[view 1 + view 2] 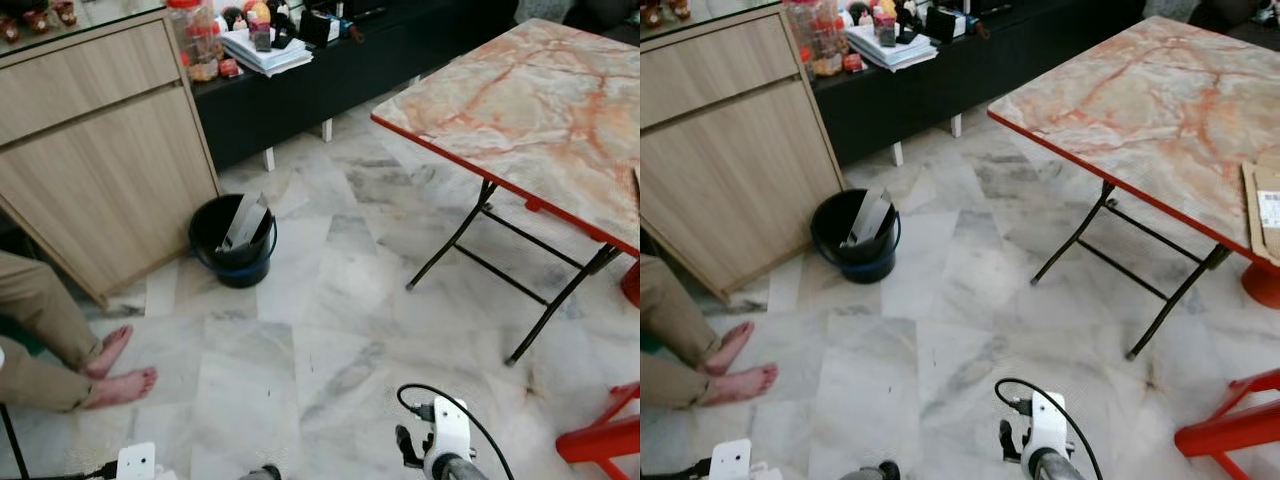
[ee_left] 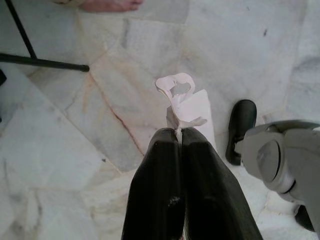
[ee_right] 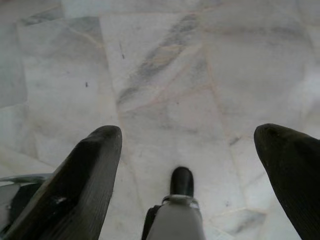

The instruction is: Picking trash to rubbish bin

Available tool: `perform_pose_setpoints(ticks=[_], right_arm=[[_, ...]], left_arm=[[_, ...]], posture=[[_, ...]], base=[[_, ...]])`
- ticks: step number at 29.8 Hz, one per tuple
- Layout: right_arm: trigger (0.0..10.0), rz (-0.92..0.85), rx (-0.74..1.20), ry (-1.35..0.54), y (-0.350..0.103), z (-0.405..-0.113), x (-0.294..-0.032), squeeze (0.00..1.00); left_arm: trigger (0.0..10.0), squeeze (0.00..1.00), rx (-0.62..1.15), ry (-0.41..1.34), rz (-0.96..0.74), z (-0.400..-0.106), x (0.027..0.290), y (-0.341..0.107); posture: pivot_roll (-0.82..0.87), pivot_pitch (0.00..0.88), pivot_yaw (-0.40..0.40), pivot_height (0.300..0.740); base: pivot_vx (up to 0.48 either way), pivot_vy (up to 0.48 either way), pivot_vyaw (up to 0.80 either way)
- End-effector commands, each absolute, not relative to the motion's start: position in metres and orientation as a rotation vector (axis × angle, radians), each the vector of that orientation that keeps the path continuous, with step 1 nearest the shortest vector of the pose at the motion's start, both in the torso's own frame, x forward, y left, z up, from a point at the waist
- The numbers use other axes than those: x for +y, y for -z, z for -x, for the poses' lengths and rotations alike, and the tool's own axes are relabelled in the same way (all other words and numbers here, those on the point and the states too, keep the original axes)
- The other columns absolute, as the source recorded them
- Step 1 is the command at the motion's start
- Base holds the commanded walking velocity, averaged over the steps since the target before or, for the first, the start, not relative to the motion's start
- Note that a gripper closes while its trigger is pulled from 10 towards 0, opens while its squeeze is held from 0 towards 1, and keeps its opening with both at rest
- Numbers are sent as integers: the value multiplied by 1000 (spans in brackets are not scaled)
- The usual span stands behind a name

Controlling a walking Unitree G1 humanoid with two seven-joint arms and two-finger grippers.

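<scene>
White and crumpled, the scrap of paper trash [image 2: 182, 107] sits pinched between the two black fingers of the left gripper [image 2: 180, 137], which are pressed together on its lower end; the rest of it sticks out past the fingertips, above the marble floor [image 1: 330, 330]. It looks thin, soft and very light, so it should weigh almost nothing, but it may flutter or slip if the pinch loosens. The hold near its bunched middle seems sensible, since the loose looped end would tear or fold if taken alone.

The right gripper [image 3: 187, 150] hangs over bare floor with its two fingers spread wide apart and nothing between them.

One black rubbish bin [image 1: 233, 240] stands on the floor, just beside the corner of the wooden cabinet [image 1: 100, 170], well ahead of the robot. It already holds one flat grey piece that leans against its inner wall. The paper, by my reading, has yet to be carried over to it and let go above the rim.

Counted: one scrap in hand, one bin, two grippers. One folding table [image 1: 540, 110] with a marbled orange top stands to the right, with one brown cardboard piece [image 1: 1265, 210] lying at its near edge. A seated person's two bare feet [image 1: 115, 370] rest on the floor to the left, near the path to the bin.
</scene>
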State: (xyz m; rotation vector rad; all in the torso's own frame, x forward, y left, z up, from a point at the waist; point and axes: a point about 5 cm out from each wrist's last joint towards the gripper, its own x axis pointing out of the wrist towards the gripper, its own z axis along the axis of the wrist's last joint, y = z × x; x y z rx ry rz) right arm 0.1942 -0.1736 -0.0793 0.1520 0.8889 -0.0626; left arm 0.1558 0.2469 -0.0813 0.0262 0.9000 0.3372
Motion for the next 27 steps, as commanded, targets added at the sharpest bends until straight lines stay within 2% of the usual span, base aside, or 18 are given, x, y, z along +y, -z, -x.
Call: perform_pose_setpoints(ticks=[1, 8, 18, 23, 27], right_arm=[[10000, -164, 889, 63, 79, -196, -170, 0], [10000, -172, 890, 75, 79, -196, -170, 0], [10000, -143, 872, 65, 76, -200, -172, 0], [10000, -129, 890, 43, 78, -197, -168, 0], [10000, -147, 898, 64, 80, -195, -167, 0]], left_arm=[[10000, 0, 936, -338, -45, -146, 248, 85], [10000, 0, 934, -337, -57, -151, 249, 83], [10000, 0, 924, -340, -61, -157, 249, 81], [10000, 0, 928, -351, -59, -153, 251, 82], [10000, 0, 940, -355, -61, -148, 252, 84]], posture=[[102, 119, 3, 740], [102, 99, 2, 740], [113, 116, 9, 740], [125, 126, 9, 740], [124, 128, 12, 740]], base=[[345, 0, 0], [348, 0, 0], [349, 0, 0], [348, 0, 763], [349, 0, 0]])
